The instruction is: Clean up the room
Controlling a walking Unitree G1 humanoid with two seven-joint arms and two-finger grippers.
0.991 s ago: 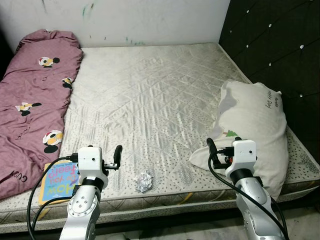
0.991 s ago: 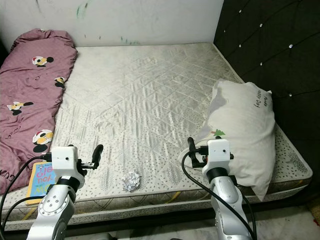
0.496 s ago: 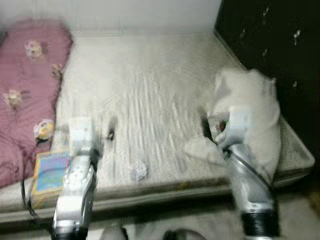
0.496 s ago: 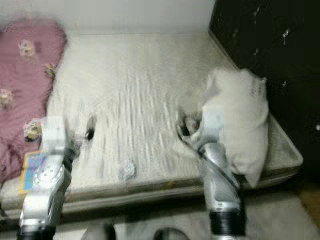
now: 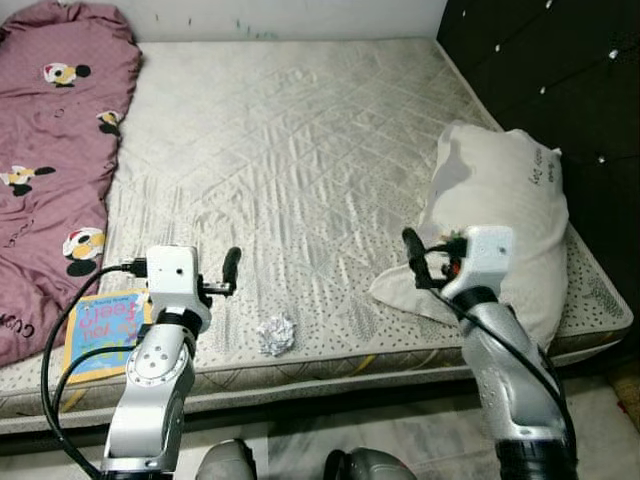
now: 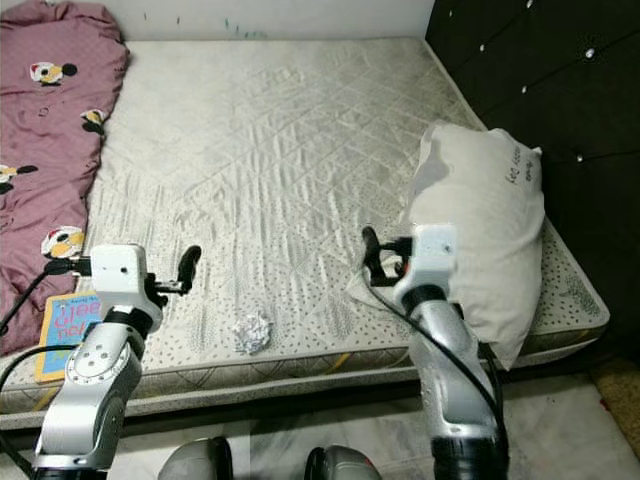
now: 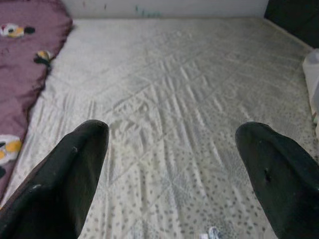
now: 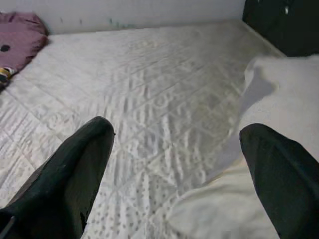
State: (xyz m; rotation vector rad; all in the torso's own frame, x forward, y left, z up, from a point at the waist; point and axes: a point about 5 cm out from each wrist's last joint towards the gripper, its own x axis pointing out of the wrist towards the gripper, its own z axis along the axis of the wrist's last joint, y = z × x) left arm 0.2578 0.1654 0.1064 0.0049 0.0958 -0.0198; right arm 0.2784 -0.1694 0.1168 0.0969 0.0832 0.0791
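Note:
A crumpled white paper ball (image 5: 276,334) lies on the bare mattress (image 5: 300,150) near its front edge. My left gripper (image 5: 231,266) hovers just left of the ball and slightly farther in, open, with nothing between its fingers (image 7: 75,169). A colourful book (image 5: 100,330) lies flat at the front left corner, beside my left arm. My right gripper (image 5: 410,246) is open over the near corner of a white pillow (image 5: 510,220) that lies along the mattress's right side; its fingers (image 8: 84,164) hold nothing.
A maroon blanket (image 5: 50,150) with cartoon prints lies along the left side of the bed. A dark tufted headboard (image 5: 560,80) rises on the right. The mattress's front edge (image 5: 330,375) runs just before my body, with pale floor (image 5: 420,440) below.
The whole picture shifted and blurred, so the camera moved; the bed now sits a little closer and higher in view. Both arms keep the same raised pose, and nothing on the bed moved.

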